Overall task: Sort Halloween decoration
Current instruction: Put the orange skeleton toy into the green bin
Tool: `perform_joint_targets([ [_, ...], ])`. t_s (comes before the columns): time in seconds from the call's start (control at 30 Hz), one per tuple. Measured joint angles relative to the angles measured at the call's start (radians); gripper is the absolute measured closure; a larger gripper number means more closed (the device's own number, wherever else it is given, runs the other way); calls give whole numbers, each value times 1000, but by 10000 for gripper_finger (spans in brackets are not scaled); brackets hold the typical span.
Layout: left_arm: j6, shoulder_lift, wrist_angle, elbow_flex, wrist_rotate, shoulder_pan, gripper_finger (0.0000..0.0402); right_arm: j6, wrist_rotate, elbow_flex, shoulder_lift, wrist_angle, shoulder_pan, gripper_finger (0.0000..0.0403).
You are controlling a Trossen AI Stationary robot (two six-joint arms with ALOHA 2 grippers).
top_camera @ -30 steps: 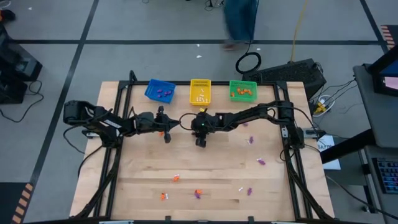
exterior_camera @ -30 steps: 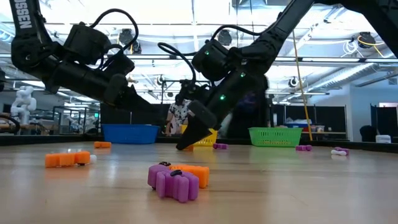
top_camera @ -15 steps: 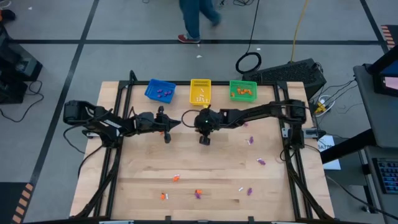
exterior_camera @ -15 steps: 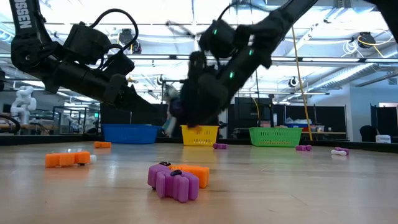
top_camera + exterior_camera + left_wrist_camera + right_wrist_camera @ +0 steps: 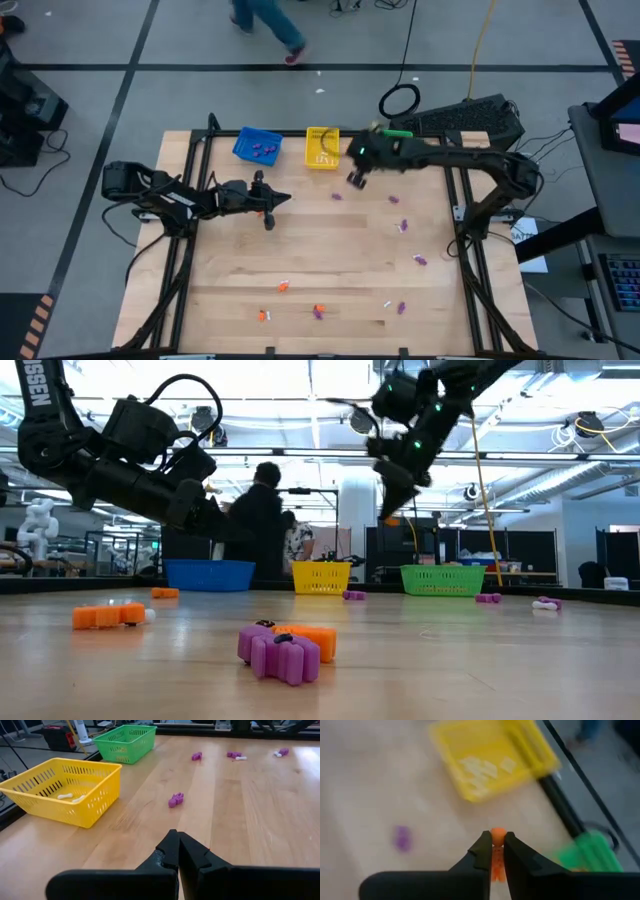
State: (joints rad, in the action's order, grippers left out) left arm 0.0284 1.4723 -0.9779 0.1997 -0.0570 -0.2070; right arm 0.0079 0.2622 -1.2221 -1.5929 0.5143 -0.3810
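Pale wooden table point(image 5: 330, 260), grey floor; a person point(image 5: 265, 22) walks past at 12 o'clock. The right gripper point(image 5: 494, 851) pinches a small orange trinket point(image 5: 497, 855); the left gripper point(image 5: 178, 854) is closed, empty.

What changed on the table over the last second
The right gripper, shut on a small orange plastic trinket, rose from mid-table and swung toward the green basket. The left gripper stayed shut beside the blue basket; loose trinkets unmoved.

Pale wooden table point(image 5: 330, 270) with smooth finish; slotted plastic yellow basket point(image 5: 62, 790).
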Motion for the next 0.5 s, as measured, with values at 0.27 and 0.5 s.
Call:
perform_joint_targets([
  [0.27, -20, 0, 0, 0, 0, 0, 400, -18, -75, 20, -60, 39, -275, 383],
  [0.5, -21, 0, 0, 0, 0, 0, 400, -46, -108, 23, -172, 33, -387, 383],
])
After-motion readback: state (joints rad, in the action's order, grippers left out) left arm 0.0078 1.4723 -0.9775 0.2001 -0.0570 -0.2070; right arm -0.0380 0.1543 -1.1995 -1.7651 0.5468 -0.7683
